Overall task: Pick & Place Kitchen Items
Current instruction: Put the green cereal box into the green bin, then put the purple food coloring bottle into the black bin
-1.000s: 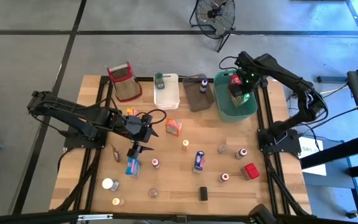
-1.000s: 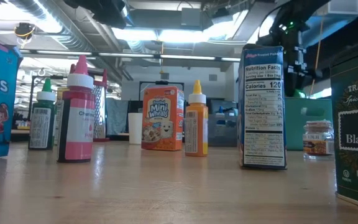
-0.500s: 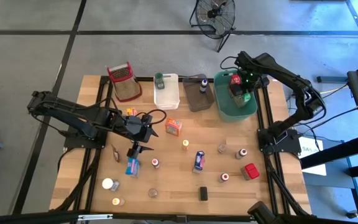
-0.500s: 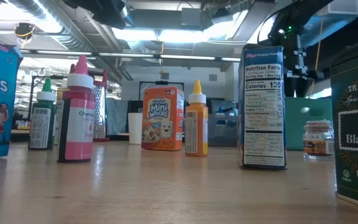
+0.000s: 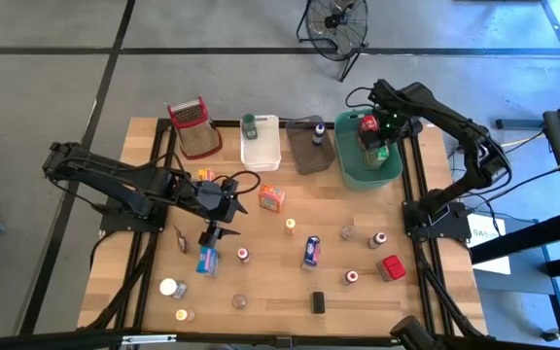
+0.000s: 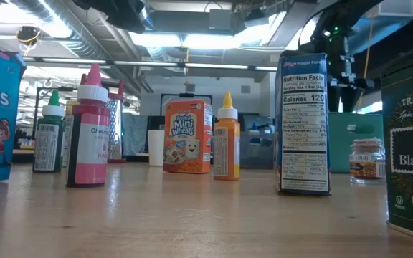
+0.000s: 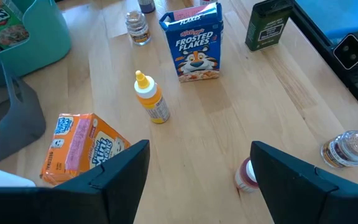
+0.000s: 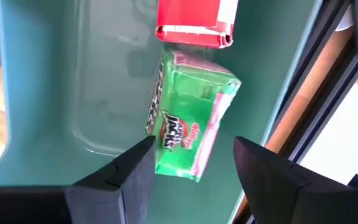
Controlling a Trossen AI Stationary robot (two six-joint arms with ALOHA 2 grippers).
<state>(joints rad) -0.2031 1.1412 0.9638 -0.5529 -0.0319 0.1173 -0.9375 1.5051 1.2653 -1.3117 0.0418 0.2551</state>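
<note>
Your wooden bench (image 5: 290,282) still carries most of the goods. At its twelve o'clock edge, the teal plastic bin (image 5: 345,165) toward one o'clock holds a green Apple Jacks cereal box (image 8: 188,127) and a red box (image 8: 194,22) beside it; the white bin (image 5: 261,154) and grey bin (image 5: 304,158) each hold one bottle. That is roughly four items placed, by my count.

Your right end effector (image 8: 188,168) hangs over the teal bin, fingers spread apart, the green box lying free on the bin floor below them. Your left end effector (image 7: 197,180) hovers at about nine o'clock, fingers wide and empty, over bare table beside an orange Mini-Wheats box (image 7: 82,146), with a yellow squeeze bottle (image 7: 152,99) and a blue Frosted Flakes box (image 7: 194,40) beyond it.

More than a dozen items remain scattered.
</note>
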